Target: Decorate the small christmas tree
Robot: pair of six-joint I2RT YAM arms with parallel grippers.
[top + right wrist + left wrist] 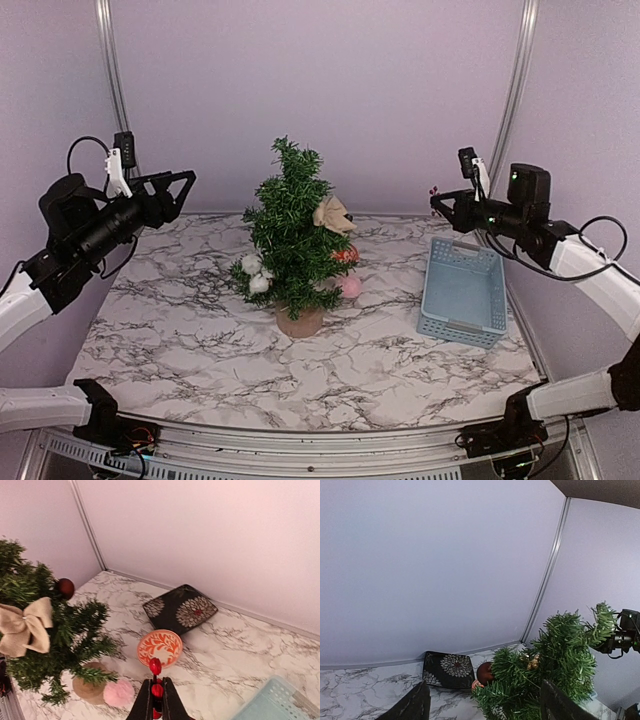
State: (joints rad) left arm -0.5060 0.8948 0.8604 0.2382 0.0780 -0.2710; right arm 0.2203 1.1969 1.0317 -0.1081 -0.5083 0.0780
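Observation:
The small christmas tree (290,235) stands mid-table on its round tan base (299,322). It carries a burlap bow (333,213), white pompoms (253,267) and a dark red ball (65,587). My right gripper (437,203) hovers to the tree's right, above the table. It is shut on a sprig of red berries (155,666) that sticks out past the fingertips of my right gripper (156,681). My left gripper (185,192) hangs open and empty to the tree's left, pointed at the tree (555,665), which lies beyond its fingers (412,706).
A light-blue basket (463,290) sits at the right. A pink pompom (118,692) lies by the tree base (89,687). Behind the tree are an orange-patterned dish (160,647) and a black floral plate (181,609). Walls close the back and sides.

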